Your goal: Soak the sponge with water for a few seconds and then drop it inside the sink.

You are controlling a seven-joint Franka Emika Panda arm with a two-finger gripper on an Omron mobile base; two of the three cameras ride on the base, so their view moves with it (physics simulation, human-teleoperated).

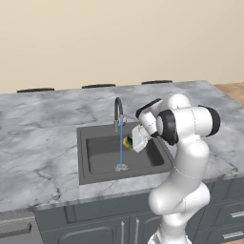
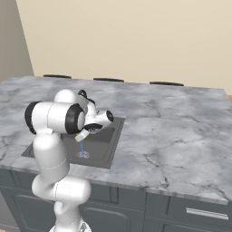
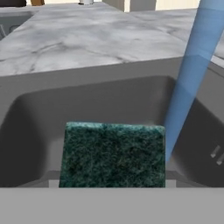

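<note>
My gripper (image 1: 131, 142) hangs over the sink (image 1: 88, 167), shut on the sponge (image 1: 127, 142), a small yellow block with a dark green top. In the hand view the sponge's green face (image 3: 113, 155) sits low in the middle, with the water (image 3: 192, 74) running just to its right, close beside it and apart from it. A thin blue stream of water (image 1: 121, 143) falls from the dark gooseneck faucet (image 1: 117, 110) to the round drain (image 1: 121, 167). From the right base view the gripper (image 2: 84, 134) is above the basin (image 2: 114, 136), right by the stream (image 2: 82, 147).
Grey marble counter (image 1: 43, 143) surrounds the sink on all sides. Dark chair backs (image 1: 97, 86) line the counter's far edge. Dark cabinet fronts with drawer handles (image 2: 201, 213) run below the front edge.
</note>
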